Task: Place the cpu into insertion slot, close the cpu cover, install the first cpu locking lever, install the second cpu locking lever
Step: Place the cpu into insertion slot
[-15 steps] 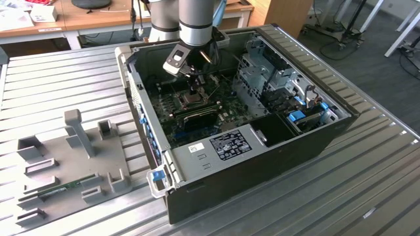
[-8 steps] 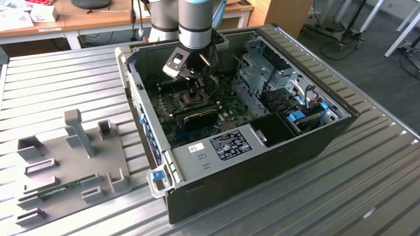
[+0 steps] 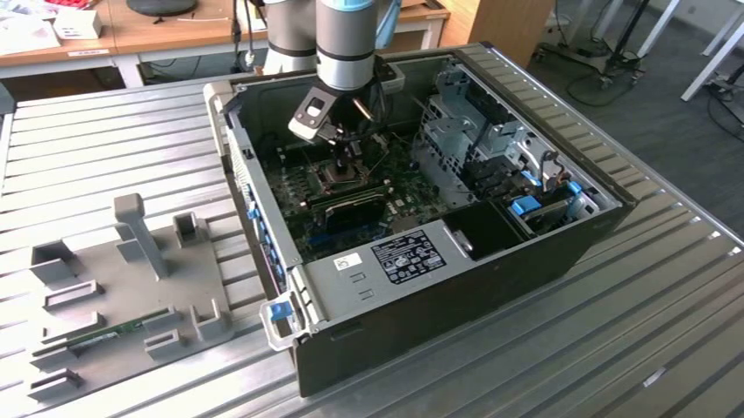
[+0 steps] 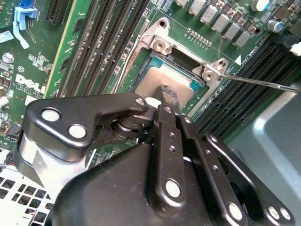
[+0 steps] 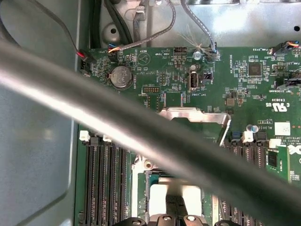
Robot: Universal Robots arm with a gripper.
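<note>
The cpu [image 4: 162,80] lies flat in the insertion slot [image 4: 146,66] of the green motherboard, its silver-grey top showing in both wrist views [image 5: 162,195]. My gripper [image 4: 168,94] reaches down into the open computer case [image 3: 465,287] and stands over the chip's middle, fingers [image 5: 176,209] shut together with nothing between them, tips at or just above the metal top. The cpu cover [image 5: 200,115] stands raised on the far side of the socket. A thin wire locking lever [image 4: 256,81] sticks out free beside the socket.
Long black memory slots [image 4: 101,42] flank the socket on both sides. Drive bays and cables [image 3: 494,148] fill the case toward the exterior view's right. A grey fixture [image 3: 128,287] with a memory stick [image 3: 111,333] lies on the metal table at the exterior view's left.
</note>
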